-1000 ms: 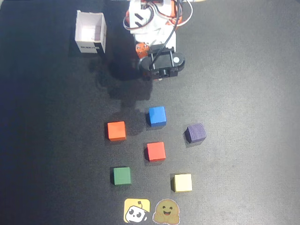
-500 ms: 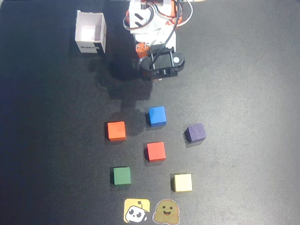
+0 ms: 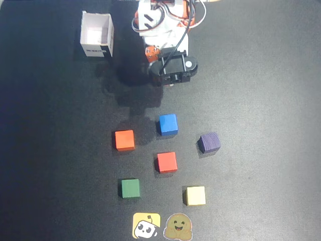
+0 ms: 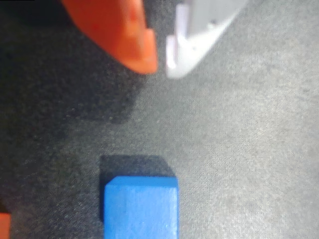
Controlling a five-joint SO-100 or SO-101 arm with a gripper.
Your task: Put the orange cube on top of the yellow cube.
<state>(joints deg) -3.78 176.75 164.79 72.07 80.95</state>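
Note:
The orange cube [image 3: 124,140] sits left of centre on the dark mat in the overhead view; a sliver of it [image 4: 4,226] shows at the wrist view's lower left corner. The pale yellow cube [image 3: 195,196] lies near the front, right of centre. The arm [image 3: 173,68] is folded at the back, well away from both cubes. In the wrist view my gripper [image 4: 160,67] hangs above bare mat, its orange finger [image 4: 124,35] and white finger [image 4: 199,30] nearly touching at the tips with nothing between them.
A blue cube [image 3: 168,124] lies nearest the arm, seen also in the wrist view as the blue cube [image 4: 142,206]. A red-orange cube [image 3: 166,162], a purple cube [image 3: 209,143] and a green cube [image 3: 130,188] surround the middle. A white box [image 3: 97,35] stands back left. Two stickers [image 3: 160,226] lie at the front edge.
The arm's wrist has not shifted. No cube has moved.

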